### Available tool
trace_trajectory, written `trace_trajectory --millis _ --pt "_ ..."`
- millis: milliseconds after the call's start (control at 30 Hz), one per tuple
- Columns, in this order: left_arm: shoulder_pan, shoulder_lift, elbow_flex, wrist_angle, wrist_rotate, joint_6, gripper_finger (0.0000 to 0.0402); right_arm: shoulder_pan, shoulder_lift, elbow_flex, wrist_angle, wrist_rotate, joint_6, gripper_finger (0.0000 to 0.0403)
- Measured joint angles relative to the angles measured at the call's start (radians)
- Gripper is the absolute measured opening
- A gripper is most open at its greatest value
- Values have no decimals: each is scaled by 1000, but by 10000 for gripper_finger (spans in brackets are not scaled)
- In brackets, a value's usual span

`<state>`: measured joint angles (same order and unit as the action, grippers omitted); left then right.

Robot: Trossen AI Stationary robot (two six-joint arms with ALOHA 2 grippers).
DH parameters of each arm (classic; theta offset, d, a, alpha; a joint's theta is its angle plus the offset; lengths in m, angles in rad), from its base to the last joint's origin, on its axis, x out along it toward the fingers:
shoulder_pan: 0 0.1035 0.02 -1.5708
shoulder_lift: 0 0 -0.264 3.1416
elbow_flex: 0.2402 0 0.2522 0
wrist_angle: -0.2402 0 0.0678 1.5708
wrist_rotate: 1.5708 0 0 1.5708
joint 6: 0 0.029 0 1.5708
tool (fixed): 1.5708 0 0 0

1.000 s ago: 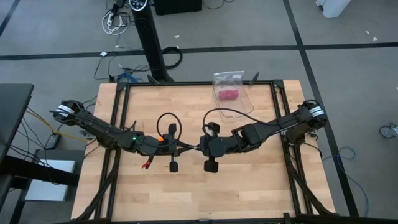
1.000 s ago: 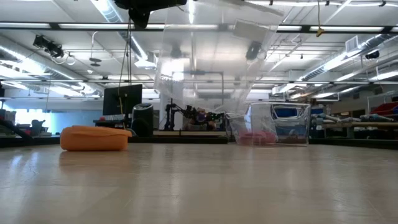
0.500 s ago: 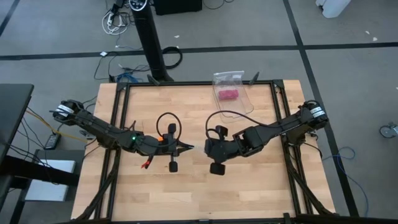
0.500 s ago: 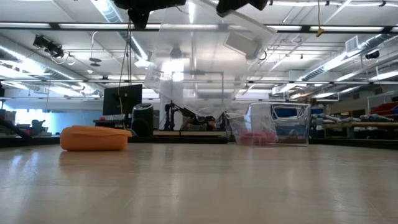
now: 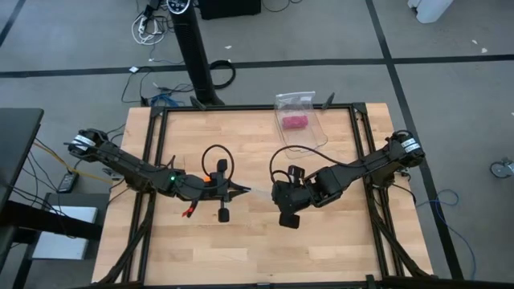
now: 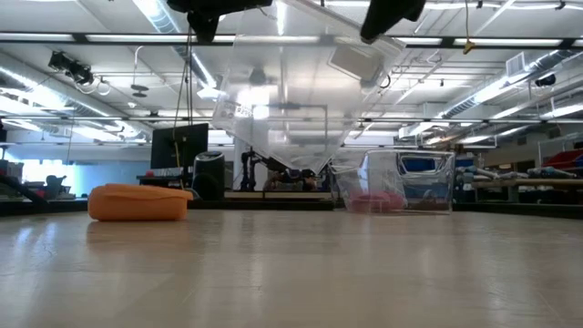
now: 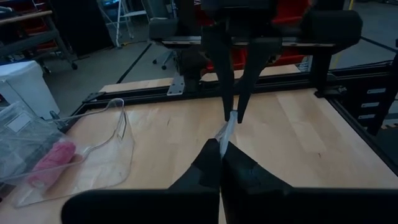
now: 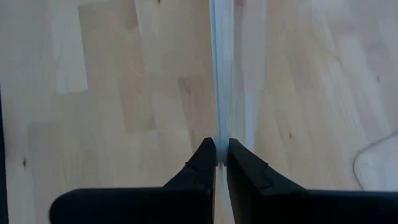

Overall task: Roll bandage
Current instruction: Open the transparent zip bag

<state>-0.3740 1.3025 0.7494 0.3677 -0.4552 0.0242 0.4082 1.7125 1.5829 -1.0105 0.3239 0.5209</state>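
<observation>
The bandage is a compact orange roll [image 6: 139, 202] lying on its side on the table. In the high view it [image 5: 207, 178] shows just beside my left arm. No gripper touches it. My left gripper [image 5: 244, 191] and my right gripper [image 5: 272, 193] face each other above the table's middle. Both are shut on a clear plastic bag [image 6: 282, 109] that hangs between them, well above the tabletop. In the left wrist view my left gripper [image 7: 221, 144] holds the bag, with my right gripper [image 7: 233, 116] straight ahead of it. My left gripper pinches the clear bag's top edge [image 7: 225, 132] between its two fingers, coming level from the table's left. The bag is lifted clear and hangs below the fingers. My right gripper pinches the same edge [image 8: 218, 134] between its two fingers, reaching steeply down from the table's right. The edge runs straight away from the fingertips.
A second clear bag with a small pink bundle [image 5: 294, 121] lies at the table's far edge; it also shows in the low view [image 6: 373, 200] and the left wrist view [image 7: 50, 163]. A black frame [image 5: 148, 128] runs around the tabletop.
My right gripper has drawn back toward the table's right edge, away from my left gripper, keeping its hold. The bag's top edge has been pulled out longer between the two grippers, and the hanging bag has changed from a broad sheet to a downward point.
</observation>
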Motion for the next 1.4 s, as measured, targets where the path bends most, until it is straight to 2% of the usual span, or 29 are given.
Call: trace_trajectory --millis 300,533,767,933,1067,1133,1200,1300,1400 --pt "0 -2 0 2 1 1 0 18 0 0 -81 -8 62 23" --pt "11 -5 4 46 6 -5 0 42 5 -2 -131 -49 71 74" --pt "89 80 2 240 228 13 0 100 3 110 -251 2 114 130" --pt "156 205 -3 413 459 32 0 187 2 185 -280 96 116 134" --pt "209 304 -47 637 652 48 0 258 1 173 -280 203 156 129" --pt "239 325 -87 716 716 32 0 285 1 148 -271 252 182 128" --pt "265 323 -139 779 745 16 0 302 1 113 -247 304 200 128" --pt "292 294 -217 797 731 19 0 303 1 44 -147 391 169 127" --pt "296 264 -275 757 643 67 0 272 1 -32 49 449 43 119"
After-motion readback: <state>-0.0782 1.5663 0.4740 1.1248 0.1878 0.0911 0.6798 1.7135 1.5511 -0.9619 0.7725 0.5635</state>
